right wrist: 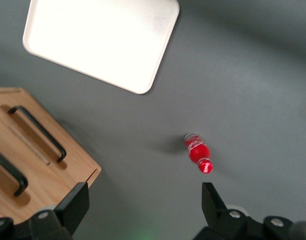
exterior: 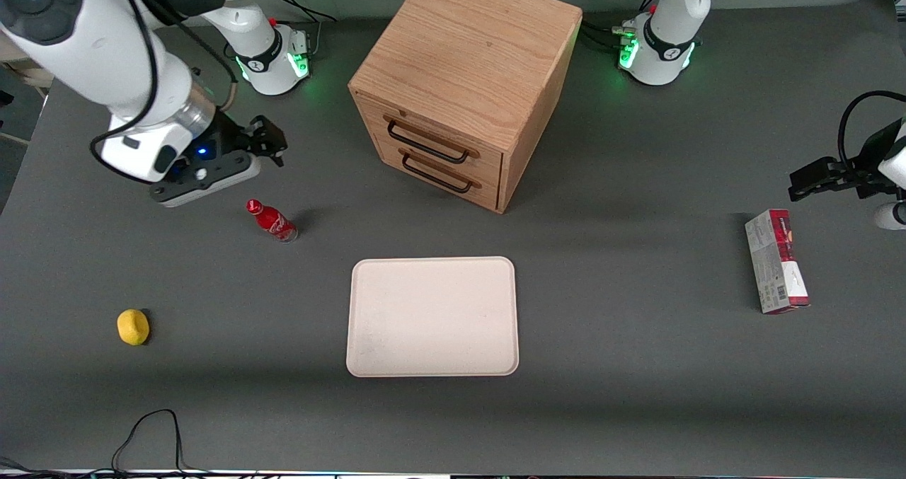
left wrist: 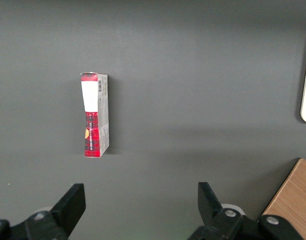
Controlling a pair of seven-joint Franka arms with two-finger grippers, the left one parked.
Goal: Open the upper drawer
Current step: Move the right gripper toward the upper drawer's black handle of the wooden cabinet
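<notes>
1. Front view, upper centre of the frame: the upper drawer of the cabinet looks fully closed, so the pulling is not yet begun.
2. At upper left the gripper hangs above the bench, fingers open and empty, well apart from the drawer handle.
3. A red bottle stands near the gripper.

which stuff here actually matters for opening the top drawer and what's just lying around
For the job:
- upper drawer, shut, dark bar handle
- gripper, open, above the table toward the working arm's end, apart from the cabinet

Lying about:
- lower drawer
- red bottle
- tray
- yellow fruit
- red and grey box
</notes>
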